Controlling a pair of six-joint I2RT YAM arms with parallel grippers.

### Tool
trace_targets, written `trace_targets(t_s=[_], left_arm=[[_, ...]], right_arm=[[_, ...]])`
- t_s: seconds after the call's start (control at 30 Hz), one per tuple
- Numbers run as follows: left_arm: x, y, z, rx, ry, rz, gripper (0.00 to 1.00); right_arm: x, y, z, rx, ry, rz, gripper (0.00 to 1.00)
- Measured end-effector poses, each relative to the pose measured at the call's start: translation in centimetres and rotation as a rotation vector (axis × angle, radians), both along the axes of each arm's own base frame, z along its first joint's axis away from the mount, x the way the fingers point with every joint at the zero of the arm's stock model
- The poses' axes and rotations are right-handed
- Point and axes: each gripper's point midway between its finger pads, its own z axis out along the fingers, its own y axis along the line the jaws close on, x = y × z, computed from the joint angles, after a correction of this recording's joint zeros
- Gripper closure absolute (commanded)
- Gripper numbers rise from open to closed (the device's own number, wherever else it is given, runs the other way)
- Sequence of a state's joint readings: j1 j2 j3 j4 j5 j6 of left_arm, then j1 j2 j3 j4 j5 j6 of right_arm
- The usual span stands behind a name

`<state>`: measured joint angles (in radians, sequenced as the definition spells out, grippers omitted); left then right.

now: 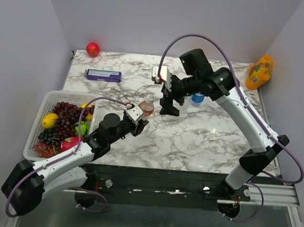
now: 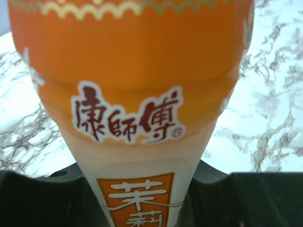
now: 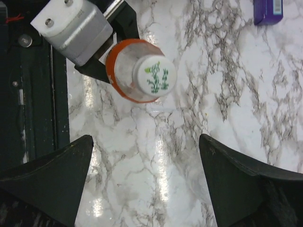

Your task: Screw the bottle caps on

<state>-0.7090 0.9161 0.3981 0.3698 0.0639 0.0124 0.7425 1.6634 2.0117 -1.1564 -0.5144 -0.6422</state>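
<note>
Orange-labelled bottle (image 1: 147, 107) is held upright above the marble desk (image 1: 202, 144); all positions below are given relative to it. The left gripper (image 1: 141, 118) is clamped on the bottle's lower body, with one of its fingers (image 2: 38, 198) on each side of the label. This hold is judged to keep the bottle from turning or tipping while torque is applied at the neck.

A whitish cap (image 3: 154, 75) with green print sits on the neck and looks level from above. Whether it is fully tight cannot be told.

The right gripper (image 3: 146, 138) hangs just to the right of the bottle. Its jaws are spread wide with nothing between them, and it touches neither cap nor bottle.

A blue-topped bottle (image 1: 197, 99) stands farther right of the orange bottle, partly behind the right arm.

Judgement: this cap may not be tight yet, and the open right gripper is poised to work on it.
</note>
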Motion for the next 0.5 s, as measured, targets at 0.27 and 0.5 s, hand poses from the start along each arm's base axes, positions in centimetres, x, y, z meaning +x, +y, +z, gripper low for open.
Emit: trace_targets(t_s=[0.27,0.5], left_arm=[[-1.2,-0.6,-1.3,0.067,0.005,-0.094,1.0],[-1.6,-0.8,-1.6,0.079,0.011,-0.121,1.0]], right_arm=[[-0.7,2.9,1.2,0.086,-0.02,0.148,0.0],[-2.5,4.1,0.5,0.086,0.013,0.244,0.0]])
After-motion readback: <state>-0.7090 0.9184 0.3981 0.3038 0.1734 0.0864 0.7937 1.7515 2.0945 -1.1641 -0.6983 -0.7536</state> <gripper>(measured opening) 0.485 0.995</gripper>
